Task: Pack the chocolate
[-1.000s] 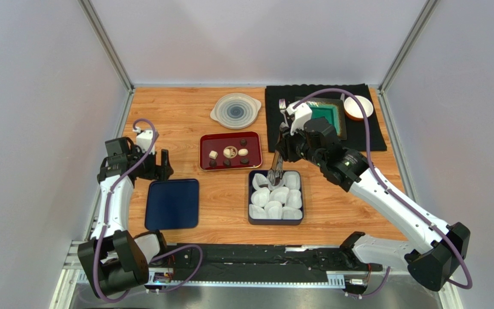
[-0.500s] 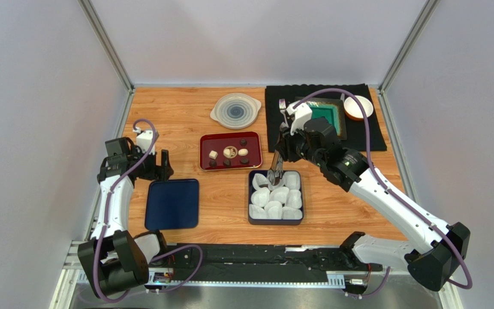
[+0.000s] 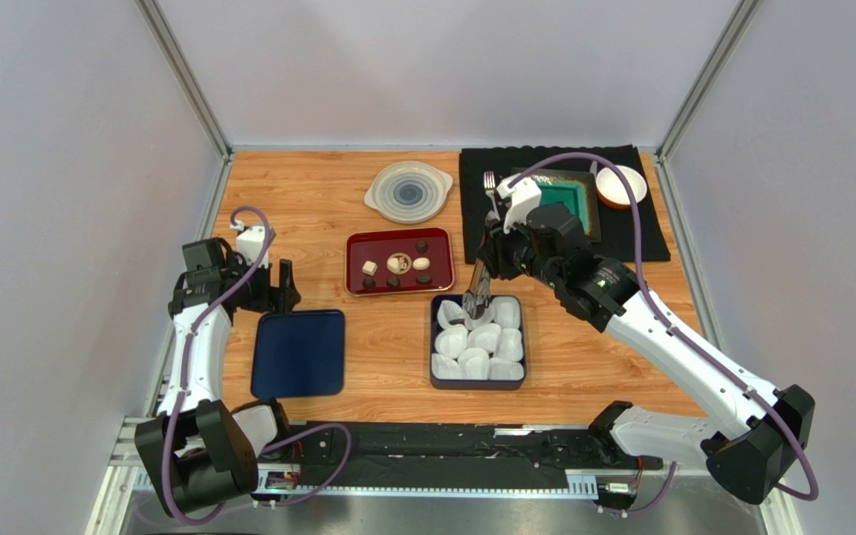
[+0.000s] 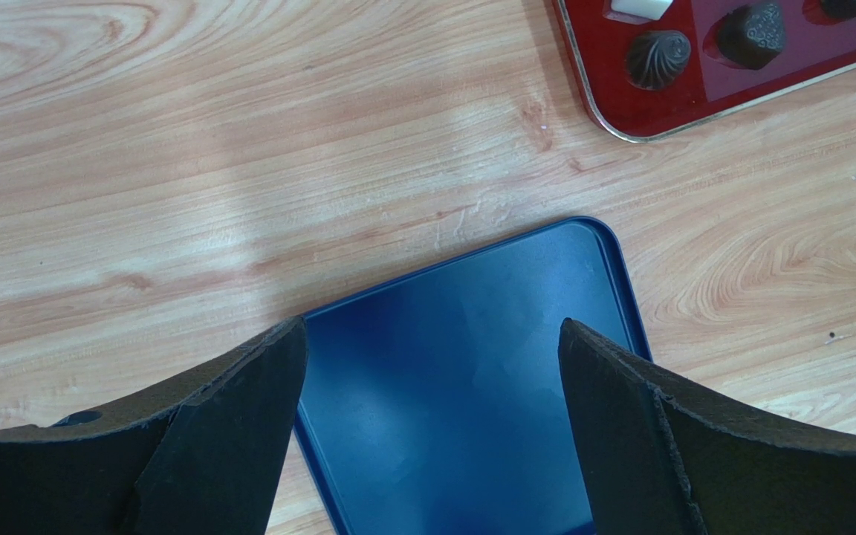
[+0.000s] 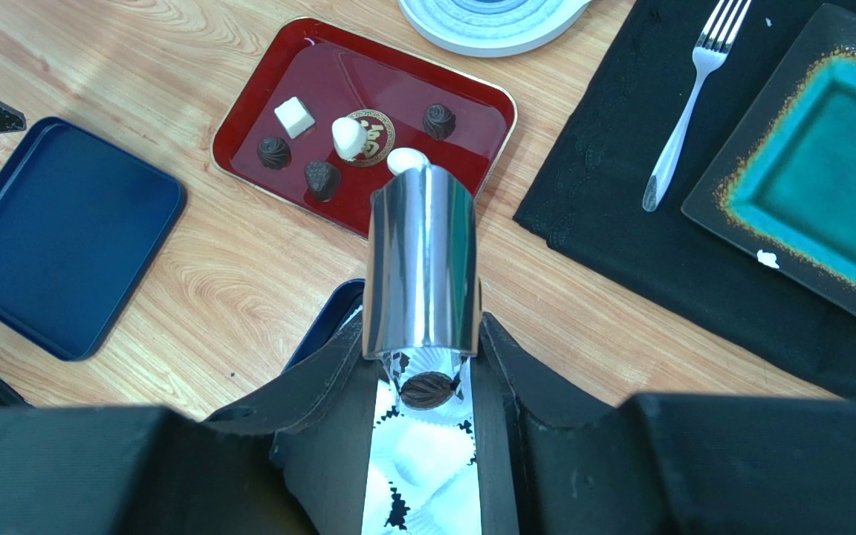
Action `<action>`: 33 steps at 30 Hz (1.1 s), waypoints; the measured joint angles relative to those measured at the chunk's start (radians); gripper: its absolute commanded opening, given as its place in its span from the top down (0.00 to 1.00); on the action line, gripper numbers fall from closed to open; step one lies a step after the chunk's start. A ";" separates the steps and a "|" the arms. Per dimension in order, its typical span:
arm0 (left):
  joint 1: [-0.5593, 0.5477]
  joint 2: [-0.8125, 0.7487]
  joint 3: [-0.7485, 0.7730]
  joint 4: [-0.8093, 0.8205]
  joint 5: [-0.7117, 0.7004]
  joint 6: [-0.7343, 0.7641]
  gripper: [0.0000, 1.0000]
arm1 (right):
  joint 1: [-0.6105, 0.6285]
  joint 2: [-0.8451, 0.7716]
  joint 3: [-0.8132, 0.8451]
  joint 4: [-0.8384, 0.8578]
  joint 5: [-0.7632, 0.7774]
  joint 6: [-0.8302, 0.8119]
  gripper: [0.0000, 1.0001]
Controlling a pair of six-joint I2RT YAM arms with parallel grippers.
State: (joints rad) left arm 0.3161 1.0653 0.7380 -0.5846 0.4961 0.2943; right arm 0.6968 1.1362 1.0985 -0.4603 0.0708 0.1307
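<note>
Right tool (image 5: 421, 340) is clamped on the tongs (image 5: 421, 262), which pinch a dark chocolate (image 5: 427, 388) directly above the paper cups (image 5: 427, 451). Left tool (image 4: 427, 429) gapes wide, well apart.

Above the far left corner of the dark box (image 3: 434, 348), the metal tongs (image 5: 421, 262) clamped in the right gripper (image 5: 422, 362) are holding still.
</note>
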 measured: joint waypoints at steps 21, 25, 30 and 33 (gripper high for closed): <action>0.000 -0.009 0.000 -0.003 0.000 0.002 0.09 | 0.000 0.000 0.000 0.001 0.000 0.000 0.62; 0.000 -0.010 0.000 -0.003 0.000 0.003 0.09 | 0.000 0.000 0.000 0.002 0.000 0.000 0.62; 0.000 -0.011 0.000 -0.003 0.000 0.003 0.09 | 0.000 0.005 0.004 0.002 0.000 -0.006 0.62; 0.000 -0.011 0.000 -0.003 0.000 0.003 0.09 | 0.000 0.029 0.035 0.003 0.000 -0.015 0.63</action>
State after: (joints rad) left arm 0.3161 1.0542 0.7380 -0.5877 0.4957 0.2974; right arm 0.6968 1.1656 1.1332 -0.4576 0.0708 0.1158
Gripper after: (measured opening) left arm 0.914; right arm 0.379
